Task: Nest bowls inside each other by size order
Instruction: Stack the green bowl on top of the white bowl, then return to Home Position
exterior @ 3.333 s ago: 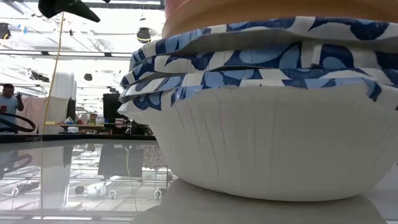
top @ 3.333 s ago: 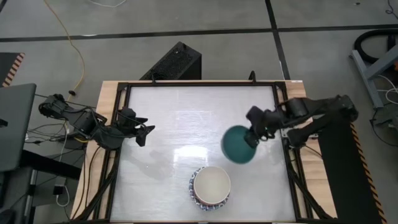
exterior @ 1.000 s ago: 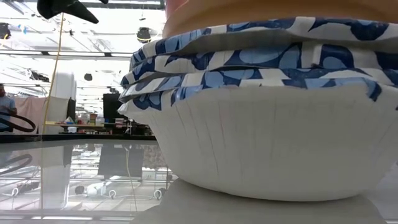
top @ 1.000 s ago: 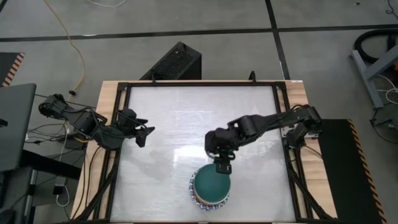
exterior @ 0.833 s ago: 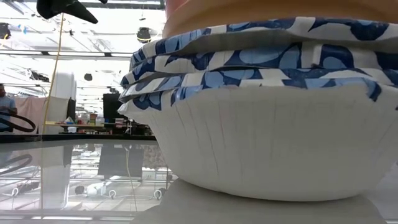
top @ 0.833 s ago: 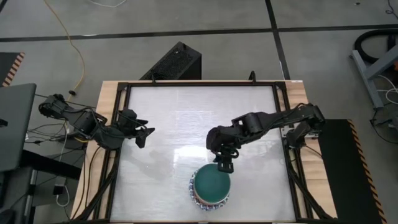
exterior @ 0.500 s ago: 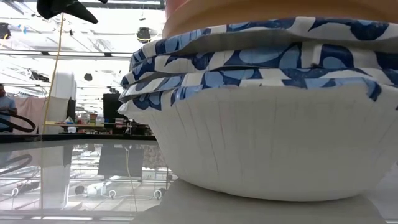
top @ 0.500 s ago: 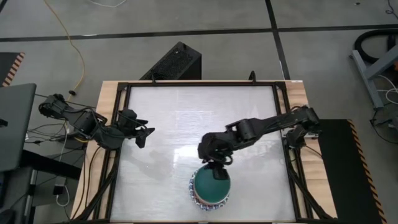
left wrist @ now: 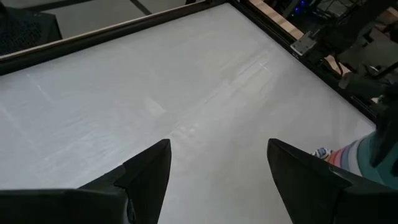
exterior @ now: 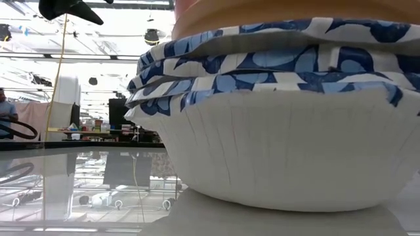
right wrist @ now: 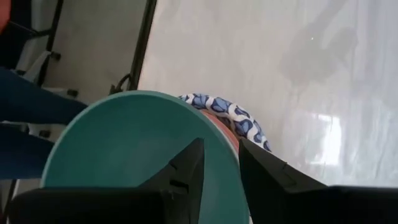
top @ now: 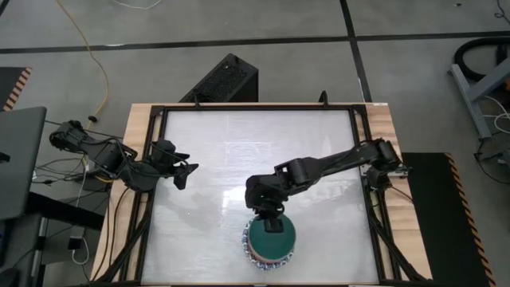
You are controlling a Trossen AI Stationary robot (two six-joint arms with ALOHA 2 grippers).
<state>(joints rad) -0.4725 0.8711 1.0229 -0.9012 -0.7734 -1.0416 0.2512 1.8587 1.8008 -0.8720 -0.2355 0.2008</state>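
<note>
High view: a white table (top: 239,151) fills the centre of the frame, with the stack of bowls (top: 270,240) at its lower centre edge, a teal bowl (top: 271,238) on top and blue-patterned rims showing around it. From the frame's right side the right arm stretches across the table, its right gripper (top: 272,222) over the teal bowl's upper edge. Right wrist view shows the fingers (right wrist: 186,163) narrowly parted above the teal bowl (right wrist: 124,143), one on each side of its rim; whether they touch it cannot be told. At the frame's left, the left gripper (top: 187,170) sits over the table's left edge, well apart from the stack, its fingers (left wrist: 146,171) spread wide and empty. Low view is filled by the stack's white ribbed bottom bowl (exterior: 289,151).
</note>
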